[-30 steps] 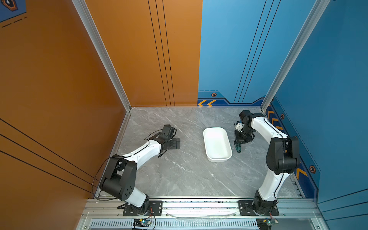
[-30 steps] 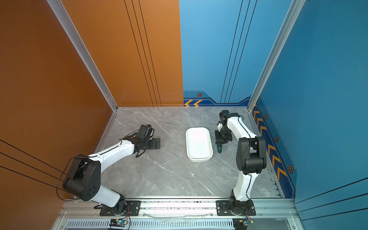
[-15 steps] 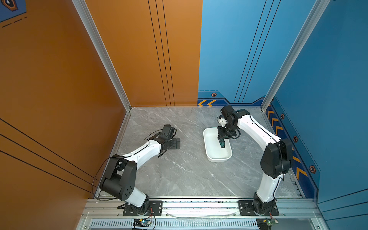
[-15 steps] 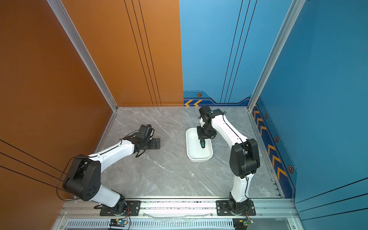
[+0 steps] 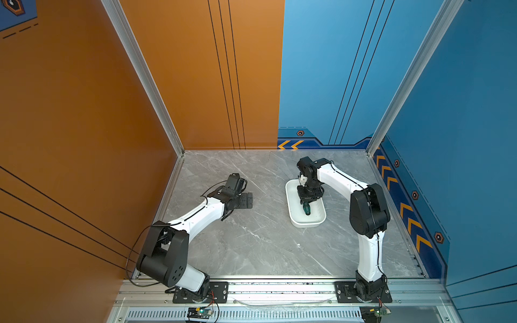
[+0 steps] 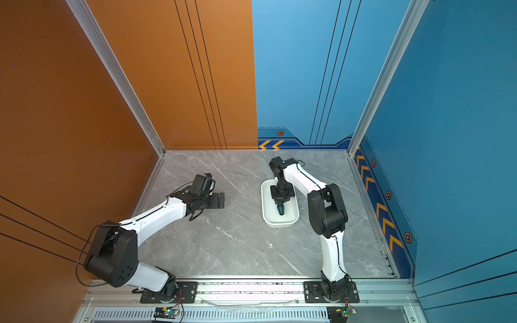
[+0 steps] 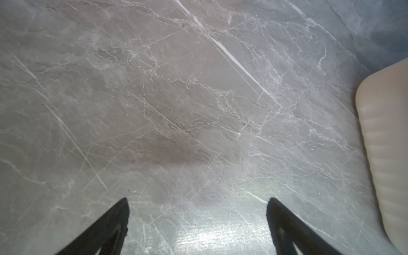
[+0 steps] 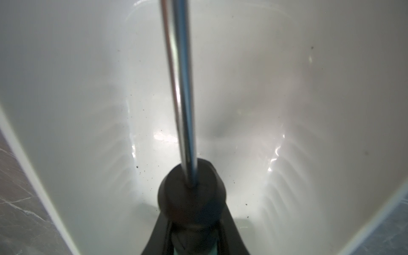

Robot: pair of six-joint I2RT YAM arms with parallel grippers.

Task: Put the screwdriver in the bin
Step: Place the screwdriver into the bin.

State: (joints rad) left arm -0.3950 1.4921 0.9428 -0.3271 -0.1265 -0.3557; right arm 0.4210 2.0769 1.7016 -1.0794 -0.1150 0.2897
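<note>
We see the right arm arched up from its base, its wrist bent downward so that the right gripper (image 5: 305, 202) hangs over the bin (image 5: 307, 223), jaws narrowed on the handle of the screwdriver (image 5: 307, 209); the tool sits within the bin's outline, but we cannot tell whether it touches the floor. The left arm stretches low, the left gripper (image 7: 197, 201) spread wide above the grey marbled table (image 7: 176, 88)
</note>
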